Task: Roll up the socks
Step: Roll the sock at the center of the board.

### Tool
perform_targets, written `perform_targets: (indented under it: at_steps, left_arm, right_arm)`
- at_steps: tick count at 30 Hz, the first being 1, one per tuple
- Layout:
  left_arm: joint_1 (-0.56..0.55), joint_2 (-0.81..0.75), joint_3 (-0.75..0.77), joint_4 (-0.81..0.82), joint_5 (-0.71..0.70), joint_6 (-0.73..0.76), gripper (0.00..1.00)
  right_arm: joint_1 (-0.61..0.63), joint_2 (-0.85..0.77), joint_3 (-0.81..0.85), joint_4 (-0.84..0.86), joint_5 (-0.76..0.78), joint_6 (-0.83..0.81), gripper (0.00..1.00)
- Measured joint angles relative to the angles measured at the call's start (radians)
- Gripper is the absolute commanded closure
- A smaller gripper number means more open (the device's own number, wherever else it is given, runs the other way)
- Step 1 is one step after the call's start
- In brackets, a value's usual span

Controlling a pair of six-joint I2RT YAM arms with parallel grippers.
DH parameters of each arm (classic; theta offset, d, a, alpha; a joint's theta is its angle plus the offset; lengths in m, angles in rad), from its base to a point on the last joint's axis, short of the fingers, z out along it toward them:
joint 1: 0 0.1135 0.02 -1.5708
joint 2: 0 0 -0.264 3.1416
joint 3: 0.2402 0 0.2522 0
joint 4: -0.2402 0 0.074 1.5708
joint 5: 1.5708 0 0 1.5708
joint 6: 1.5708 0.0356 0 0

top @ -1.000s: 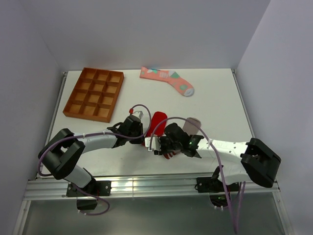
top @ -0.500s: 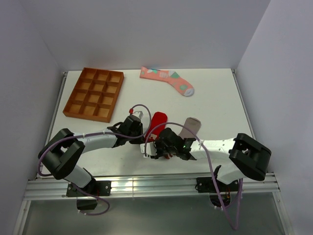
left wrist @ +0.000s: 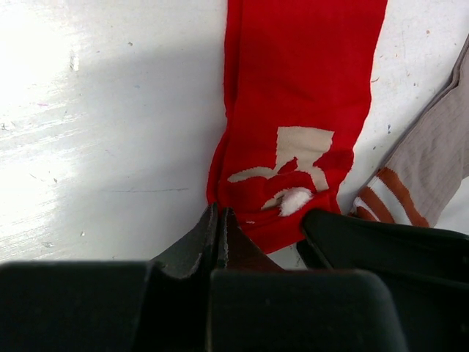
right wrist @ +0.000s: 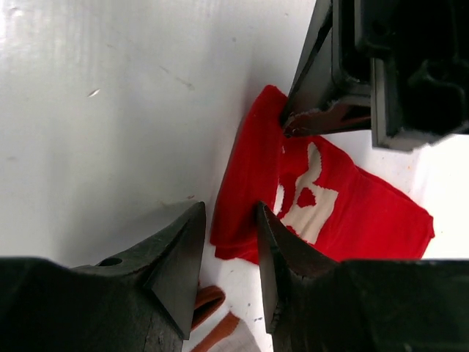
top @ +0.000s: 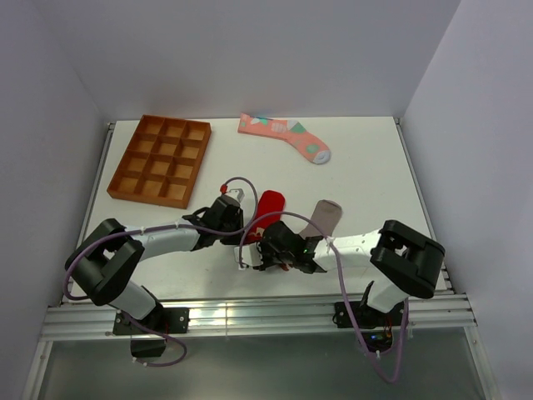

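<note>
A scuffed white table (top: 375, 167) is shown, walled in pale grey. The red sock (left wrist: 300, 88) is pinched at its edge by the closed left gripper (left wrist: 220, 218). Its corner is straddled by the half-parted right gripper (right wrist: 231, 220). A grey-brown sock (left wrist: 432, 161) lies just beside the right gripper.

Red sock (left wrist: 300, 88) is a fine matt knit, with the white mark woven in and a fuzzy tuft on it. Grey sock (left wrist: 432, 161) looks ribbed, and the pink sock (top: 287, 137) is soft cloth too. Table (left wrist: 110, 110) is smooth white, slightly shiny, scuffed and specked. Tray (top: 161, 160) looks like satin orange-brown wood. Right fingers (right wrist: 176, 257) are matt black plastic, cables (top: 243, 179) glossy purple.
</note>
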Motion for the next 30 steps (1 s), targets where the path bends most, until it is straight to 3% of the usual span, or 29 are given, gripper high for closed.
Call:
perform_targets:
  at_steps: [2,5,12,22,30]
  left_arm:
    - [0.000,0.000,0.005,-0.005,0.000,0.000,1.00]
    - [0.002,-0.001,0.009,-0.011,0.002,0.000,0.99]
    - [0.016,-0.006,0.026,-0.029,0.019,0.000,0.91]
    - [0.028,-0.058,0.050,-0.048,0.029,-0.100,0.82]
    - [0.039,-0.080,0.018,0.079,0.033,-0.203,0.58]
  right_arm:
    - [0.000,0.016,0.006,0.011,0.015,0.000,0.59]
    - [0.000,0.032,0.020,0.018,0.042,0.002,0.75]
    - [0.000,0.040,0.068,-0.036,0.066,0.035,0.88]
    - [-0.088,-0.018,0.199,-0.307,-0.123,0.119,0.95]
    - [-0.203,-0.044,0.212,-0.425,-0.242,0.116,0.96]
